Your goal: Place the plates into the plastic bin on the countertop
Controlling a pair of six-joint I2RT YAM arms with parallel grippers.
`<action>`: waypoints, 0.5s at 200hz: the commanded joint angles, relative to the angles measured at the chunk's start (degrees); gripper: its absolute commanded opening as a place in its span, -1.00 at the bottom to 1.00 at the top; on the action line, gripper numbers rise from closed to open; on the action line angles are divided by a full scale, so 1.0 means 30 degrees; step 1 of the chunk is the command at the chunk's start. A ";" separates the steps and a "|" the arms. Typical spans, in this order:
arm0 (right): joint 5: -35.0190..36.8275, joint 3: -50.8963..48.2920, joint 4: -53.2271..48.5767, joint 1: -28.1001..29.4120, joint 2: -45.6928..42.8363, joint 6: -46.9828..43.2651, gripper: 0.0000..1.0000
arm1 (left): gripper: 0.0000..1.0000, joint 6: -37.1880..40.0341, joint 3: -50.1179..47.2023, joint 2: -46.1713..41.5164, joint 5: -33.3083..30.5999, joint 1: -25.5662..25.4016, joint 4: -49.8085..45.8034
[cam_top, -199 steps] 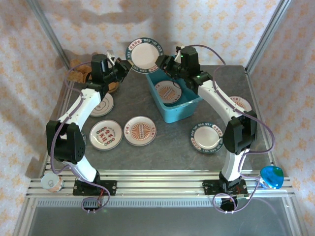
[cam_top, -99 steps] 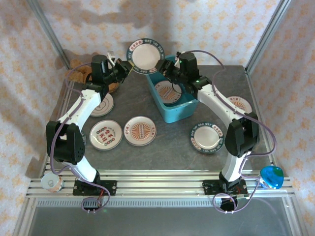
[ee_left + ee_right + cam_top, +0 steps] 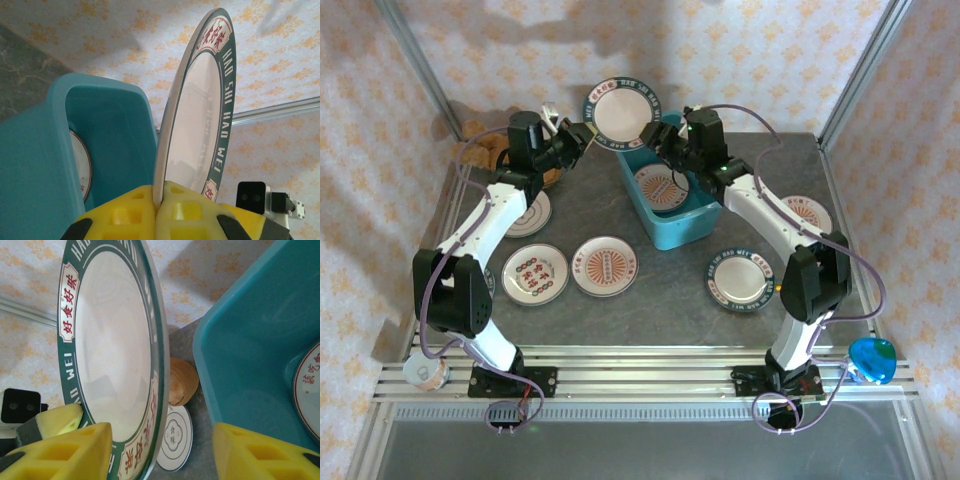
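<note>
Plate (image 3: 622, 110) with a dark green lettered rim, standing on edge in the air over the far edge of the surface (image 3: 660, 305), just beyond the far end of the bin (image 3: 688, 234). The left tool (image 3: 160, 197) has its yellow fingers pressed together on the plate's rim, one on each face. The right tool (image 3: 162, 435) is at the plate's other side with its fingers spread wide. The rim sits in the gap, close to one finger; whether they touch cannot be told.

The teal bin stands near the far edge, right of the middle, with a patterned plate (image 3: 660, 187) lying flat inside it. On the surface lie a dotted plate (image 3: 535, 273) and an orange plate (image 3: 605, 265) side by side near the middle, a small plate (image 3: 535, 212) toward the left edge, a green-rimmed plate (image 3: 742, 278) on the near side of the bin, and a red plate (image 3: 812, 212) by the right edge.
</note>
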 commanded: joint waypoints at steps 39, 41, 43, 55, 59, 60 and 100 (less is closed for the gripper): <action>0.1300 -0.0234 0.1573 -0.0020 0.0110 0.1095 -0.46 | -1.00 -0.0179 -0.0135 -0.1071 0.0400 -0.0174 0.1435; 0.1299 -0.0263 0.1613 -0.0021 0.0104 0.1124 -0.48 | -1.00 -0.0185 -0.0140 -0.1058 0.0399 -0.0175 0.1435; 0.1314 -0.0278 0.1623 -0.0021 0.0117 0.1153 -0.50 | -1.00 -0.0209 -0.0142 -0.1033 0.0414 -0.0161 0.1457; 0.1232 -0.0375 0.1909 -0.0022 0.0102 0.1287 -0.58 | -1.00 -0.0329 -0.0185 -0.0990 0.0483 -0.0207 0.1609; 0.1174 -0.0448 0.2117 -0.0022 0.0128 0.1334 -0.59 | -1.00 -0.0390 -0.0209 -0.0922 0.0551 -0.0214 0.1664; 0.1149 -0.0453 0.2160 -0.0022 0.0130 0.1366 -0.60 | -1.00 -0.0391 -0.0205 -0.0915 0.0578 -0.0214 0.1681; 0.0795 -0.0567 0.3095 -0.0051 0.0584 0.2220 -0.74 | -1.00 -0.0744 -0.0050 -0.0540 0.0897 -0.0317 0.1904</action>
